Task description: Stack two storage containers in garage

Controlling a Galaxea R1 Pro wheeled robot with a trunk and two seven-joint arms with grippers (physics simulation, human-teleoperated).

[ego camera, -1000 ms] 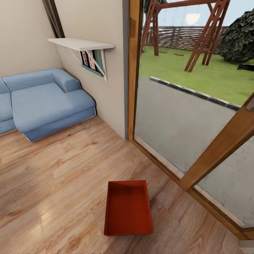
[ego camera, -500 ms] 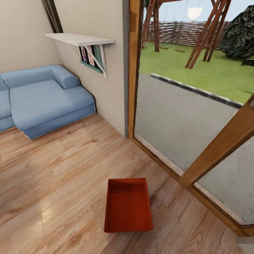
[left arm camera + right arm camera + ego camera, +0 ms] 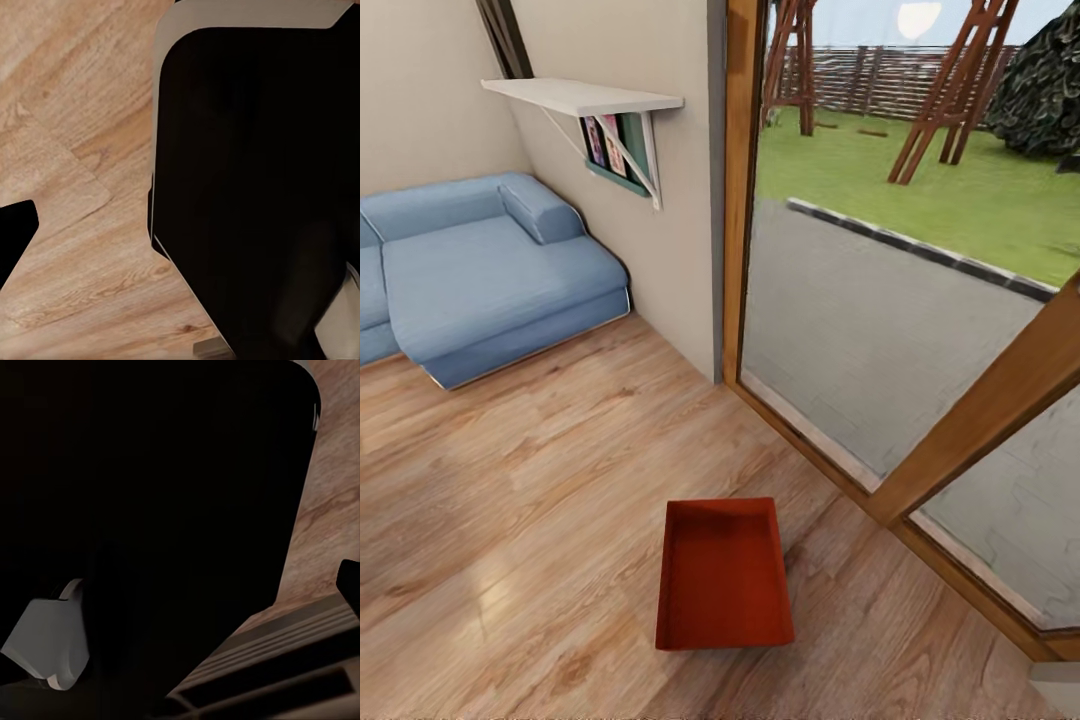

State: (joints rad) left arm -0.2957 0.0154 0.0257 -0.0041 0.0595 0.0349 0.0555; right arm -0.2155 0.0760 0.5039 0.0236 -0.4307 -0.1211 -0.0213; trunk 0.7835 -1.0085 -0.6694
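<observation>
I am in the living room, looking down at the wood floor (image 3: 510,520). A big glass door (image 3: 880,300) stands on one side and a blue sofa (image 3: 490,270) sits far back by the wall, under a white shelf (image 3: 580,97). One red bin (image 3: 724,578) lies flat on the wood, open side up, near the door frame and well apart from the sofa. It is empty. I think my job now is to get close to the bin and pick it up. To do that well, I should roll up straight to it, stop with the bin in the middle in front of me, and bring one hand down on each long side so it does not tip. I should stay off the door frame too. My head sees the bin, the door and the sofa. My wrist cameras show other things: wood planks and big dark parts of my own body up close. I cannot tell if my fingers are open or closed, or if they hold anything.
</observation>
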